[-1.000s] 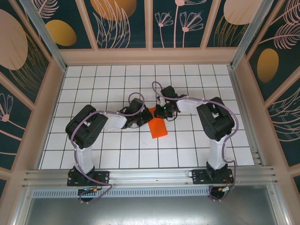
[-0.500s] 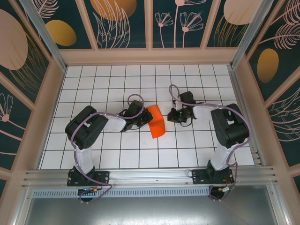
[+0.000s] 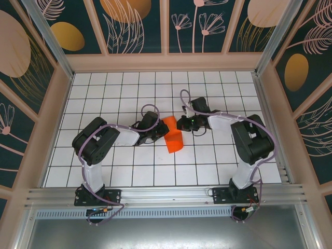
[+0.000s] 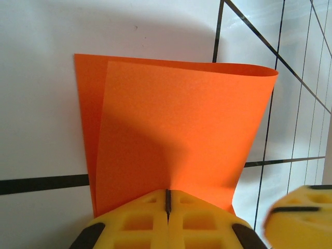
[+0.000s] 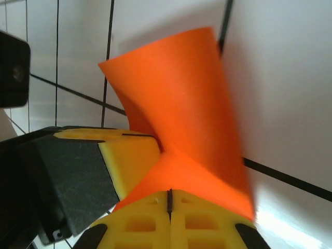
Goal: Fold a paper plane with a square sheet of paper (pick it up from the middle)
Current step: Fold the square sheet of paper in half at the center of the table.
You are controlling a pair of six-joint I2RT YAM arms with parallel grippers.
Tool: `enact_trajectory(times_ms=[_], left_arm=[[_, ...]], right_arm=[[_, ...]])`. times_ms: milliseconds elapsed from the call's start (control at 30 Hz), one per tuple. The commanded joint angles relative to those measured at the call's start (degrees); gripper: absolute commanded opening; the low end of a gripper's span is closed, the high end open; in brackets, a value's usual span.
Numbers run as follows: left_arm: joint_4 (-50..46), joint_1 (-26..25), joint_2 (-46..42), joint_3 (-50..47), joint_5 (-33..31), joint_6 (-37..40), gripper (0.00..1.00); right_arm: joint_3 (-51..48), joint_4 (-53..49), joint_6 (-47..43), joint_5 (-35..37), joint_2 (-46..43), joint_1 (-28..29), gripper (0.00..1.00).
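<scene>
The square sheet of paper (image 3: 175,141) is bright orange-red and doubled over into a loose curl on the white tiled table. In the left wrist view the sheet of paper (image 4: 176,129) doubles back from its bend on the right toward the left, and my left gripper (image 4: 167,199) is shut on its near edge. My left gripper (image 3: 161,132) sits at the paper's left side. My right gripper (image 3: 181,124) is at the paper's upper right, jaws shut, tips against the twisted paper (image 5: 181,119). My right gripper (image 5: 169,199) has the left gripper's yellow finger (image 5: 129,161) right beside it.
The white gridded table (image 3: 129,166) is walled by a beige frame with patterned panels. An aluminium rail (image 3: 166,194) carrying both arm bases runs along the near edge. The two grippers are almost touching over the paper.
The paper has lifted from lying flat into a curl. My right gripper swung out to the right, away from the paper, then came back to its upper right edge. The left gripper stayed put.
</scene>
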Motion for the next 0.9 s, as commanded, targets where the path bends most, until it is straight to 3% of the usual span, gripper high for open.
enact_trajectory(times_ms=[0, 400, 767, 867], left_arm=[[-15.7, 0.3, 4.6, -4.4, -4.5, 0.5, 0.0], [-16.1, 0.3, 4.7, -4.8, -5.2, 0.4, 0.0], [-16.0, 0.3, 4.6, -5.1, -5.3, 1.0, 0.0], [-16.0, 0.3, 4.6, -5.0, -5.2, 1.2, 0.0]], right_arm=[[0.6, -0.8, 0.6, -1.3, 2.4, -0.1, 0.0], [-4.5, -6.3, -4.9, -2.3, 2.9, -3.0, 0.0], [-10.9, -10.1, -3.7, 3.6, -5.2, -6.9, 0.0], [-10.0, -7.7, -2.1, 0.7, -9.2, -6.7, 0.0]])
